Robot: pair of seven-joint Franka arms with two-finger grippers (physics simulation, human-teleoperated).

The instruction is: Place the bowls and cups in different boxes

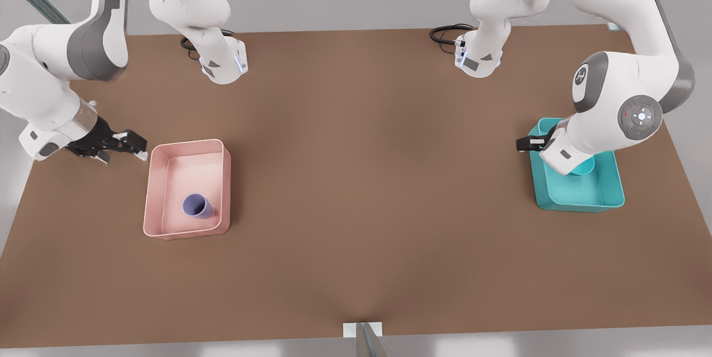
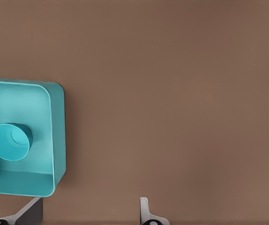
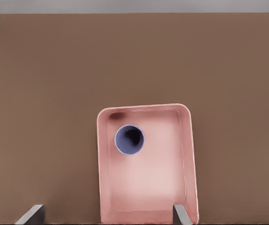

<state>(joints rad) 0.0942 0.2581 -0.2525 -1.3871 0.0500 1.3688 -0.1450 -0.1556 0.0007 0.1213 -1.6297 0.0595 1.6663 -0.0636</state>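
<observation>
The periwinkle cup point(image 1: 197, 206) point(image 3: 129, 139) stands upright inside the pale pink box point(image 1: 187, 146) point(image 3: 187, 154) on the front view's left. My right gripper point(image 1: 131, 144) point(image 3: 107, 218) hovers open and empty just outside that box's far-left corner. On the front view's right, the teal bowl point(image 1: 584, 167) point(image 2: 10, 141) rests in the teal box point(image 1: 578, 204) point(image 2: 56, 136), partly hidden by the arm. My left gripper point(image 1: 527, 143) point(image 2: 87, 216) is open and empty at that box's left rim, over bare table.
Both arm bases point(image 1: 225, 65) point(image 1: 479, 59) stand at the table's far edge, each with a black cable point(image 1: 448, 31) beside it. A small grey bracket point(image 1: 362, 330) sits at the near edge. Brown tabletop point(image 1: 367, 168) stretches wide between the two boxes.
</observation>
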